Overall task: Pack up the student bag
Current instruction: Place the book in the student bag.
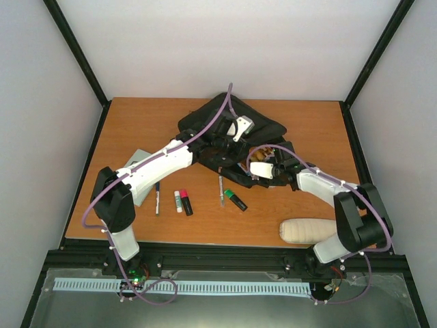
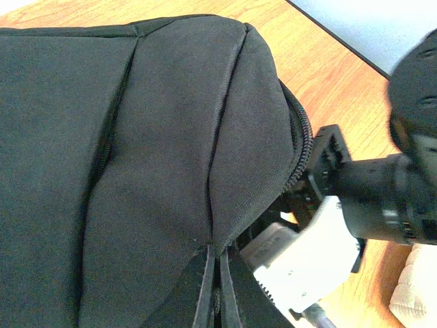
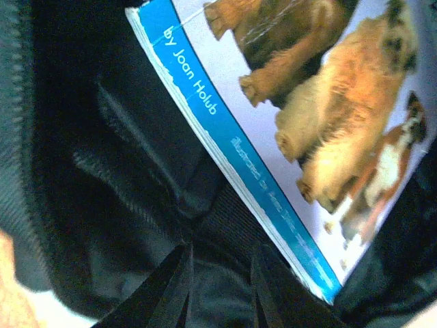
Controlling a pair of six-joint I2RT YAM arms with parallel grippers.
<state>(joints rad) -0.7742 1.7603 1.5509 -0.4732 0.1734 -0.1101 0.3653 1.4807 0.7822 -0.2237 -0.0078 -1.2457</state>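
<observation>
The black student bag lies at the back middle of the table. My left gripper is shut on a fold of the bag's fabric near its zip edge and holds the flap up; its fingertips pinch the cloth. My right gripper is inside the bag's opening, open, with dark lining between its fingers. A picture book with dogs on the cover and a blue spine lies inside the bag just right of them, not held.
On the table in front of the bag lie a pen, a white-green glue stick, a black marker, a silver pen and a green-black marker. A cream pouch lies near the right arm's base. A pale green notebook lies under the left arm.
</observation>
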